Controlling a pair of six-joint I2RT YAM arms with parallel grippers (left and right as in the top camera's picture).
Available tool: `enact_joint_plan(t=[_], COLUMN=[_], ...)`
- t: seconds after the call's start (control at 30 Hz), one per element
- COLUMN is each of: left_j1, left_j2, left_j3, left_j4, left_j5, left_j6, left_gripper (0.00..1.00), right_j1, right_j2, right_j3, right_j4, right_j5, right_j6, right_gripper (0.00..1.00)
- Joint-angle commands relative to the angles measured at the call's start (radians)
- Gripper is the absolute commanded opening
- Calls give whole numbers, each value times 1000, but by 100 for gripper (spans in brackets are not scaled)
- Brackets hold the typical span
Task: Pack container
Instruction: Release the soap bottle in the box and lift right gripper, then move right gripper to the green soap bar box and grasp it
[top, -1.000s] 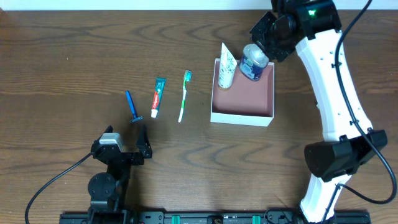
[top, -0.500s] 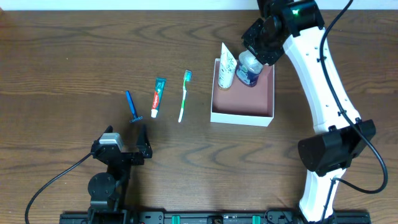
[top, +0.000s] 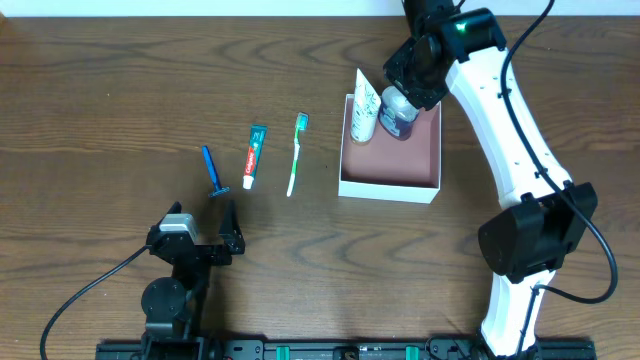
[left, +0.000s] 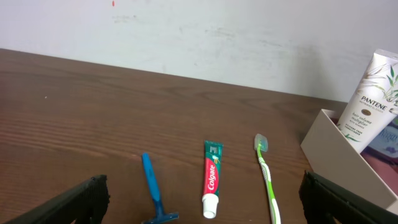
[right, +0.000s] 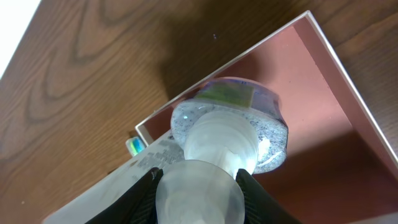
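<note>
The container (top: 412, 166) is a shallow square box with white walls and a pink inside, right of centre; it also shows in the left wrist view (left: 336, 149) and the right wrist view (right: 348, 143). A white Pantene tube (top: 364, 106) leans in its back left corner. My right gripper (top: 408, 88) is opening around the cap of a clear bottle (right: 230, 137) with bluish liquid, upright inside the box's back part. A green toothbrush (top: 296, 152), a Colgate toothpaste tube (top: 253, 155) and a blue razor (top: 211, 171) lie on the table. My left gripper (top: 197, 235) is open and empty.
The dark wooden table (top: 100, 110) carries the three loose items in a row left of the box. A white wall (left: 199, 31) stands behind the table's far edge. The right arm's base (top: 530, 250) stands at the right.
My right gripper has moved left and lowered the bottle from the box's back right corner toward the back middle, next to the Pantene tube. The left arm has not moved.
</note>
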Motion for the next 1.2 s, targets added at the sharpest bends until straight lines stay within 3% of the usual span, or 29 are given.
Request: enact_joint_plan(t=[0.0,0.8,0.93,1.17], left_j1=[6,6,6,6], left_j2=[-6,-6,-6,-6], left_j3=[-24,-24,-24,-24], left_j4=[-21,-21,-21,-21], left_j5=[17,17,17,17], left_j6=[4,4,4,4], left_gripper=[98,98,98,98], right_j1=[10,23,-19,-155], right_j2=[1,-1,-14,-81], right_j3=[-19,-29,26,135], right_j4=[26,69,78,-49], right_j5=[18,15,14,16], right_j6=[14,12,-52,-92], right_gripper=[36,49,59,72])
